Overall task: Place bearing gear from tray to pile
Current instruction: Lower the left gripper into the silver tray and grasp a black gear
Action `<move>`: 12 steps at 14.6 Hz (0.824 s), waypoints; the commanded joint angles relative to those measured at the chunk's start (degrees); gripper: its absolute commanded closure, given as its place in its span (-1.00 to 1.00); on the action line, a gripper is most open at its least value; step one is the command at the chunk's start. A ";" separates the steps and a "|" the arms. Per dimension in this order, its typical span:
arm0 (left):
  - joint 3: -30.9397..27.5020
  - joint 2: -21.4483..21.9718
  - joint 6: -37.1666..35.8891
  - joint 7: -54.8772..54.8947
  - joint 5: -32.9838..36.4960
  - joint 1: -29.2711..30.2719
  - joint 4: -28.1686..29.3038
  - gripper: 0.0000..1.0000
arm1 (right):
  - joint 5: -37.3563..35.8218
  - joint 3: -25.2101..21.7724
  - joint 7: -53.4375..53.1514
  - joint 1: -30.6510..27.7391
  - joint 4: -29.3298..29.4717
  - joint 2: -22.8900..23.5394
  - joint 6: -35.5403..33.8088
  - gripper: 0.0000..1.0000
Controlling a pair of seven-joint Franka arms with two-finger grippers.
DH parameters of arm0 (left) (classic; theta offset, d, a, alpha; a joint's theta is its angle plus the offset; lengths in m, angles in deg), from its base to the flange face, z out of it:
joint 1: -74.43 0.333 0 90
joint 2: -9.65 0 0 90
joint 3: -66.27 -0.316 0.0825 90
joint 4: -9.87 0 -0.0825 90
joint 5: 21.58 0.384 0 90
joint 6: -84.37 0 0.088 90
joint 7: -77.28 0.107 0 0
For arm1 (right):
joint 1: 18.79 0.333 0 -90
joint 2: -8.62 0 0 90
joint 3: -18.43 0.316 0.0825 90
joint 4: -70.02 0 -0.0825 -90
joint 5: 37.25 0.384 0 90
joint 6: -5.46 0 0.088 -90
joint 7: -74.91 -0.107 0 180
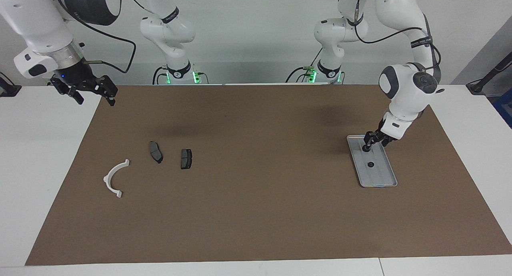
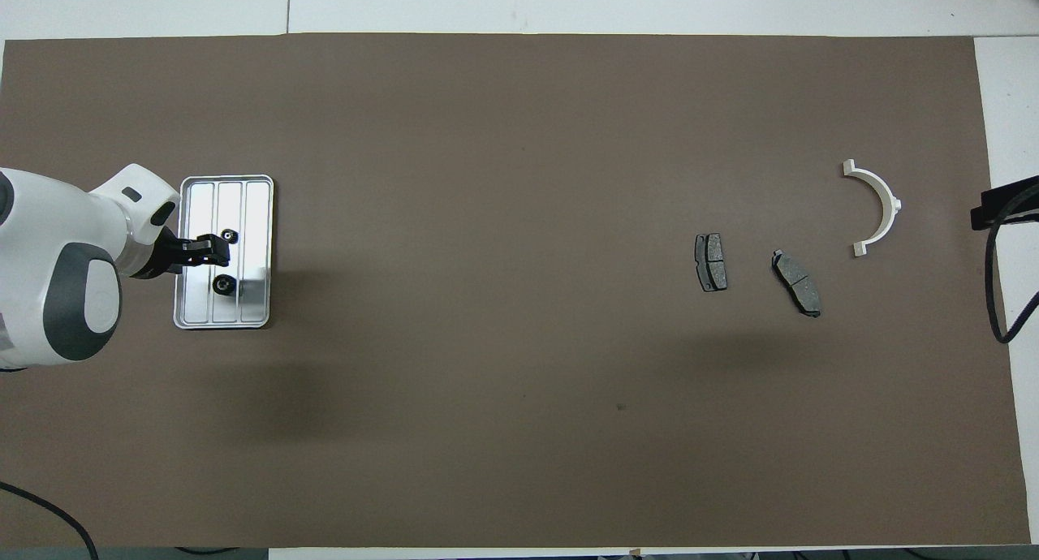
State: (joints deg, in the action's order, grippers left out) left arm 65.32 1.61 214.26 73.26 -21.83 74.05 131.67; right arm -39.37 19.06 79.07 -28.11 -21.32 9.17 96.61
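Observation:
The silver ribbed tray (image 1: 385, 175) (image 2: 258, 219) lies at the left arm's end of the mat. In it are two small dark bearing gears. The one farther from the robots (image 1: 371, 164) (image 2: 230, 235) lies free. My left gripper (image 1: 366, 146) (image 2: 219, 250) is low over the tray, right at the nearer gear (image 2: 223, 284). The pile lies toward the right arm's end: a white half-ring bracket (image 1: 114, 179) (image 2: 878, 207) and two dark brake pads (image 1: 156, 152) (image 1: 186, 159). My right gripper (image 1: 95, 101) (image 2: 998, 207) hangs open over the mat's edge there, holding nothing.
A brown mat (image 1: 256, 212) covers most of the white table. The two arm bases (image 1: 178, 72) stand at the robots' edge. A black cable (image 2: 994, 300) loops down from the right arm over the mat's edge.

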 commanded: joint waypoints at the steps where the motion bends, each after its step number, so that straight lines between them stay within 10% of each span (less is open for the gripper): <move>1: -0.19 -1.28 2.03 0.33 0.78 -0.32 0.46 -0.25 | -0.34 0.51 1.29 -0.97 -0.16 -0.55 2.35 -1.00; 12: -0.19 -3.74 1.86 0.51 0.78 -0.32 1.07 -0.19 | 0.44 0.69 0.76 -0.27 -0.07 0.07 7.10 -1.00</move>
State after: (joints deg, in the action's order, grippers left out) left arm 65.43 -2.31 215.18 73.34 -21.83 74.01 131.80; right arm -39.34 19.48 79.09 -28.08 -21.24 9.17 102.14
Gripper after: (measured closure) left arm 0.401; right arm 0.000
